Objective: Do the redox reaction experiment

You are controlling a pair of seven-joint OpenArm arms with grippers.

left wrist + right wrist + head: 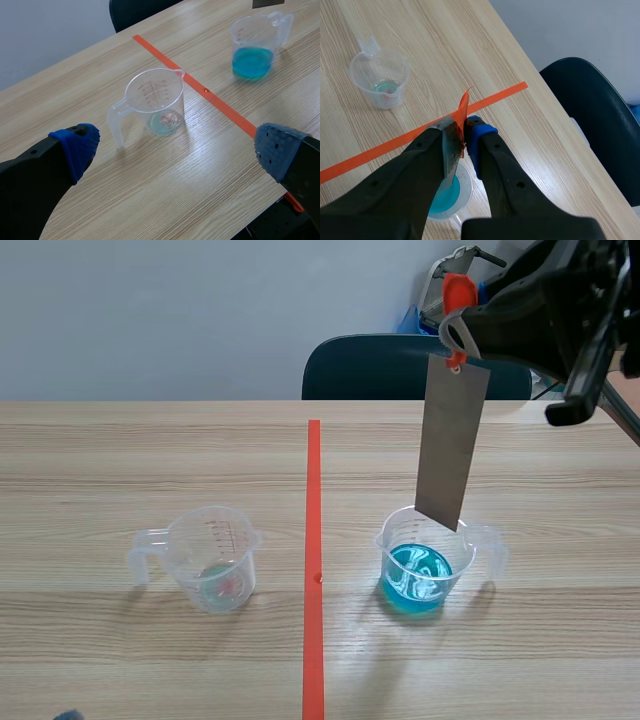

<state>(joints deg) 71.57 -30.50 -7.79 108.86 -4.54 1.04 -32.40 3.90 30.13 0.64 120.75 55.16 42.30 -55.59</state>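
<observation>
A grey metal strip [452, 445] hangs upright from an orange clip [457, 290]. My right gripper [462, 325] is shut on that clip, high over the table's right half. The strip's lower end sits near the rim of a clear measuring cup of blue liquid [420, 575] and is not in the liquid. The right wrist view shows the clip [462, 112] pinched between the fingers, with the strip [451, 155] and blue cup [451, 195] below. A second clear cup [215, 560] with a little pale residue stands left of the tape line. My left gripper [175, 150] is open, low, short of that cup [155, 102].
A dark chair [400, 365] stands behind the table's far edge. The two cups stand on either side of the orange tape line, handles pointing outward. In the left wrist view the blue cup [252, 47] stands beyond the tape.
</observation>
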